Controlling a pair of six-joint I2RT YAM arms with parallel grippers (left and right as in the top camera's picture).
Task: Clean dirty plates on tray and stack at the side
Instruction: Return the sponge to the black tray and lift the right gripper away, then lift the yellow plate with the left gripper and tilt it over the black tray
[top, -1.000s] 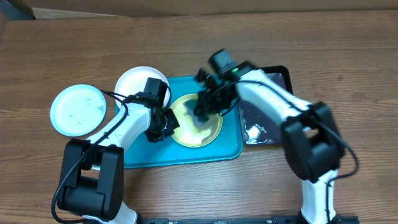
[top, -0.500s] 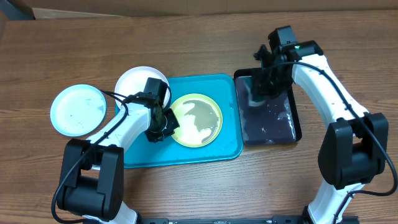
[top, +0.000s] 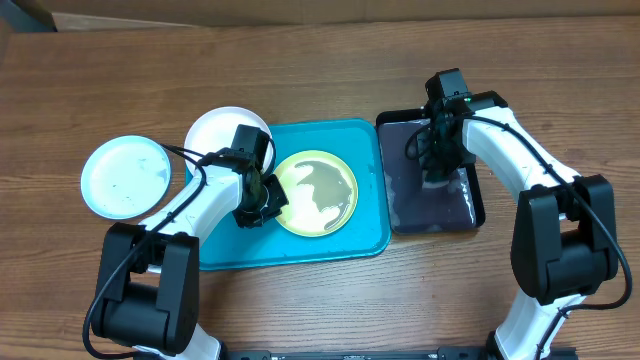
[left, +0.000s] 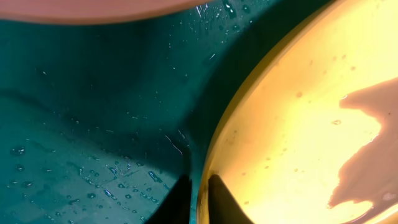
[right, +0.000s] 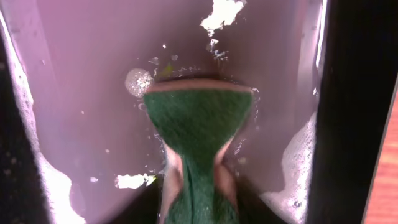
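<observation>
Yellow plate (top: 317, 193) has its left rim between slightly open left jaws; sponge (right: 198, 118), let go by right jaws, lies well rightward tbh.

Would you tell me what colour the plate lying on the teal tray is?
The plate is yellow, clearest in the overhead view.

brown wood-grain table (top: 300, 70), even light

Surface (top: 320, 70) behind the tray (top: 365, 235) is open; left tool (left: 198, 199) blocks the left rim of the yellow plate (top: 318, 195), right tool (top: 437, 178) and sponge (right: 196, 130) crowd the black tray (top: 405, 215).
</observation>
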